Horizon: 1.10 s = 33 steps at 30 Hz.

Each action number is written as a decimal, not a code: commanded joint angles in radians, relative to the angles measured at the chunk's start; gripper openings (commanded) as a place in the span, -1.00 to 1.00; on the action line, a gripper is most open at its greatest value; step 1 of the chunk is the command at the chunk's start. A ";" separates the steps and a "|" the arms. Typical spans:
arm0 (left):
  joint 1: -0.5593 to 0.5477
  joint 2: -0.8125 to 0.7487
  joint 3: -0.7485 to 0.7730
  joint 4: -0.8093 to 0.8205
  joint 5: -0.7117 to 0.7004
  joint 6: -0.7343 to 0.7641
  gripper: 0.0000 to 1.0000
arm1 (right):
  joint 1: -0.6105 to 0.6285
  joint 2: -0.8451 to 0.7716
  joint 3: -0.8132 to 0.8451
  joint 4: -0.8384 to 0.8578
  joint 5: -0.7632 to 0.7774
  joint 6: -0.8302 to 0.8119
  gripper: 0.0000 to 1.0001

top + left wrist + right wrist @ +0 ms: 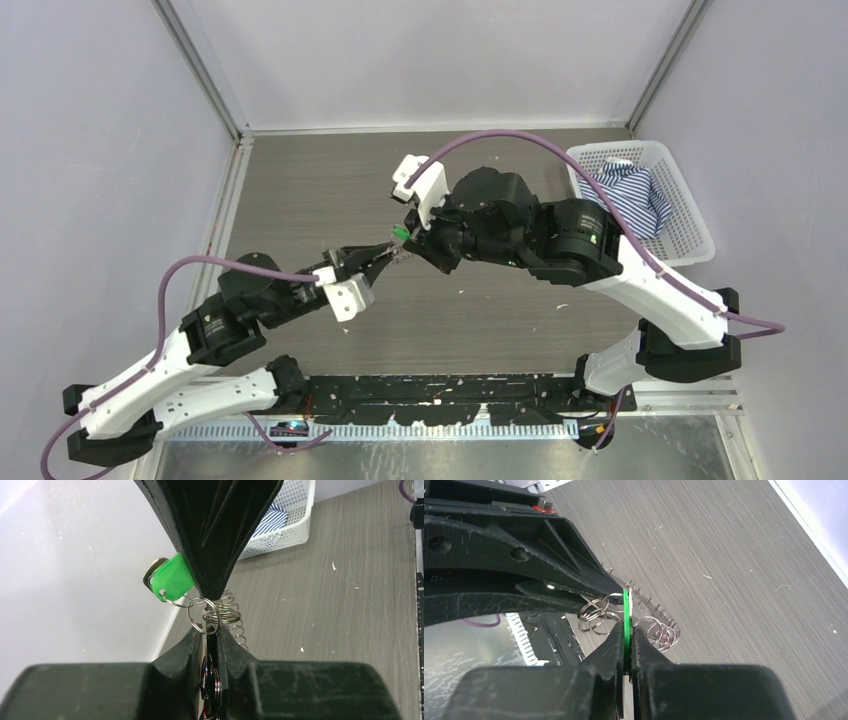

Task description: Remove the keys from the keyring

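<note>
Right gripper [626,630] fingers, closest to the lens, clamp tight on the green-headed key [626,611], while the left gripper [210,632], reaching from 8 o'clock, pinches the keyring [199,614] nearly shut above mid table [300,190]. Loose wire coils trail toward 3 o'clock. Sliding that key steadily round the coil, ring held firm, looks the surest way off.

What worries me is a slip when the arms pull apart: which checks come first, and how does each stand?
1. Right gripper shut on green key: ok.
2. Left gripper shut on keyring: ok.
3. Green key free of small ring: not ok, ring threads its hole.
4. Coil untangled: cannot tell.
5. Count of other keys: cannot tell.
</note>
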<state>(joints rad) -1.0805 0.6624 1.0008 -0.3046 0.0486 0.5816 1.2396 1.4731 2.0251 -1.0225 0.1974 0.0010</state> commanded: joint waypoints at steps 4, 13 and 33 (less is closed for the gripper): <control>-0.007 -0.036 0.002 0.085 0.064 0.140 -0.99 | -0.019 -0.045 0.040 0.099 -0.056 -0.041 -0.98; -0.006 -0.073 -0.057 0.184 0.020 0.226 -0.99 | -0.017 -0.069 0.072 0.122 -0.065 -0.042 -0.98; -0.007 -0.125 -0.231 0.478 -0.020 -0.031 -0.99 | -0.009 -0.146 0.047 0.265 -0.310 -0.043 -0.98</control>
<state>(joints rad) -1.0897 0.5396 0.8036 0.1089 0.0616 0.6590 1.2350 1.3956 2.0201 -0.9108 -0.0345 -0.0330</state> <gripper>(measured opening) 0.151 0.078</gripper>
